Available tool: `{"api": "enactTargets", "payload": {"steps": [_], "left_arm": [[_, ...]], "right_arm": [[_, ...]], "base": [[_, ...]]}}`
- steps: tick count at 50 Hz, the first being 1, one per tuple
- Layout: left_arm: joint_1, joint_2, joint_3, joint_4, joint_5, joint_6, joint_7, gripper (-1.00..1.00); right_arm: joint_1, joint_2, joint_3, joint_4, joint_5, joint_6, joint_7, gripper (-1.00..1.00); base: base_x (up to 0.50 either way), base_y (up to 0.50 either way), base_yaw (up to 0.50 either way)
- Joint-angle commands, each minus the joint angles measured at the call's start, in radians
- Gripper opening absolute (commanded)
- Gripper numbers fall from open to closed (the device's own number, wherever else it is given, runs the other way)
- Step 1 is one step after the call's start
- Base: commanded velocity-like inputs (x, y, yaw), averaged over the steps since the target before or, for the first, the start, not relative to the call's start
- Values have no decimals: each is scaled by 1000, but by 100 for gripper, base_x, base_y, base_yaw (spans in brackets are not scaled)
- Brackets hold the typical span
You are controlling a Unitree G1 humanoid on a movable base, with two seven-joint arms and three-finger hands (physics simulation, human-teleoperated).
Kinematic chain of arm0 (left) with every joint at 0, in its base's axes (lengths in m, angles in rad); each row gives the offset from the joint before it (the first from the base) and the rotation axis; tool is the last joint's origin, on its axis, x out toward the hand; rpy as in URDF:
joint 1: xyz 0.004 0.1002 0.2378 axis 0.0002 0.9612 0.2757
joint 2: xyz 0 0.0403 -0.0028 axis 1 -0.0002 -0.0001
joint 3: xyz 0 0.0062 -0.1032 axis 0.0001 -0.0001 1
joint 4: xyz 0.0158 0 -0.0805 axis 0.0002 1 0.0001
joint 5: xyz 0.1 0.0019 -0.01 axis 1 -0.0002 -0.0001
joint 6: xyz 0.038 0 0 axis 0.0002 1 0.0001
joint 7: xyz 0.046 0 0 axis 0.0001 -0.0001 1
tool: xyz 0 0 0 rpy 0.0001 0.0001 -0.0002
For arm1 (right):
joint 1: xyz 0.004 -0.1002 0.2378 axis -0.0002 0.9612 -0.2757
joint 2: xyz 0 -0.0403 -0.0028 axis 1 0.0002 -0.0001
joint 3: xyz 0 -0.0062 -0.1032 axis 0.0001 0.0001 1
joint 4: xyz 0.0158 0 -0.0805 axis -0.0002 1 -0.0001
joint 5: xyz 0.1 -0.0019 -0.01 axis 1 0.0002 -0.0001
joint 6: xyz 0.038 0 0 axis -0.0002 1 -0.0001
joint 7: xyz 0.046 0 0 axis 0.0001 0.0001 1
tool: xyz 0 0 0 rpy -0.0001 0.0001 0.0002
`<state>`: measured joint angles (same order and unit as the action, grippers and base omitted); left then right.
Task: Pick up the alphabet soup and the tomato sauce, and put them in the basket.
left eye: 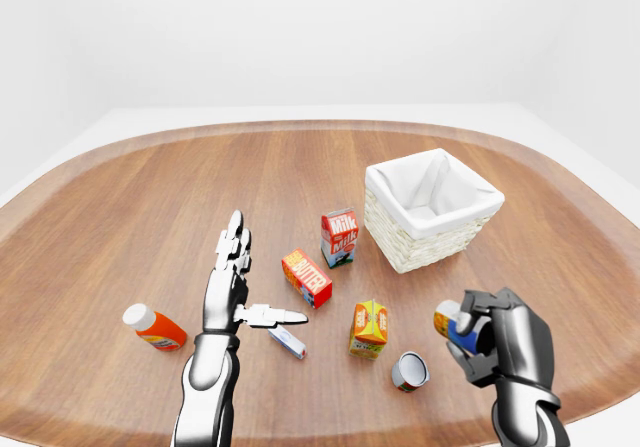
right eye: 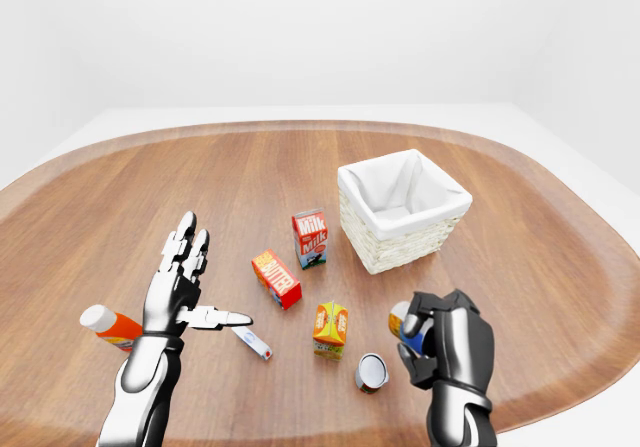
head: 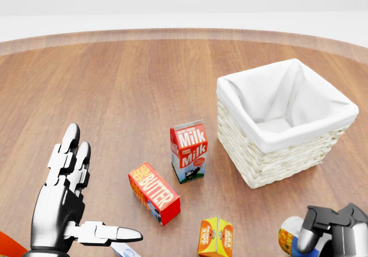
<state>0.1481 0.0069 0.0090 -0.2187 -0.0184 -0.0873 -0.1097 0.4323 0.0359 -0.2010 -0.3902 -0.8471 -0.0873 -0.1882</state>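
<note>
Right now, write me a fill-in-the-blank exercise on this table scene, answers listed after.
1. The right hand is closed around a ____.
2. The left hand is ____, holding nothing.
3. The milk carton stands at the ____ side of the basket in the head view.
4. The cloth lining the basket is ____ in colour.

Missing words: can; open; left; white
</note>
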Motion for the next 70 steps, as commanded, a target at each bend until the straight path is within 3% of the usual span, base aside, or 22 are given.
{"api": "enactTargets", "payload": {"steps": [1, 25, 36, 43, 48, 50, 52, 53, 54, 57, 64, 70], "left_arm": [[-6, 0, 3, -1, -3, 0, 6, 100], [-6, 0, 3, 0, -3, 0, 6, 100], [-6, 0, 3, 0, -4, 0, 6, 100], [-6, 0, 3, -1, -4, 0, 6, 100], [-6, 0, 3, -1, -3, 0, 7, 100], [-6, 0, 3, -1, -4, 0, 7, 100], [-6, 0, 3, 0, -3, 0, 7, 100], [-6, 0, 3, -1, -3, 0, 7, 100], [-6, 0, 3, -1, -3, 0, 7, 100], [-6, 0, 3, -1, -3, 0, 7, 100], [-13, 0, 6, 10, -5, 0, 8, 100], [-9, -1, 4, 7, -4, 0, 10, 100]], "right_arm": [[18, 46, 6, -194, 36, 0, 79, -100], [18, 81, 56, -508, 41, 0, 241, -100], [-97, 51, 72, -622, -36, 0, 351, -100], [-166, 27, 107, -621, -113, 0, 365, -100], [-240, 5, 129, -645, -161, 69, 426, -100], [-247, -3, 127, -630, -165, 73, 421, -100], [-275, -10, 129, -637, -178, 98, 447, -100], [-268, -14, 130, -625, -180, 88, 430, -100], [-322, -20, 129, -636, -201, 127, 483, -100], [-386, -37, 125, -628, -220, 170, 524, -100], [-474, -71, 123, -591, -249, 175, 561, -100], [-604, -101, 111, -586, -283, 175, 654, -100]], "base": [[0, 0, 0], [0, 0, 0], [0, 0, 0], [0, 0, 0], [0, 0, 0], [0, 0, 0], [0, 0, 0], [0, 0, 0], [0, 0, 0], [0, 0, 0], [0, 0, 0], [0, 0, 0]]}}
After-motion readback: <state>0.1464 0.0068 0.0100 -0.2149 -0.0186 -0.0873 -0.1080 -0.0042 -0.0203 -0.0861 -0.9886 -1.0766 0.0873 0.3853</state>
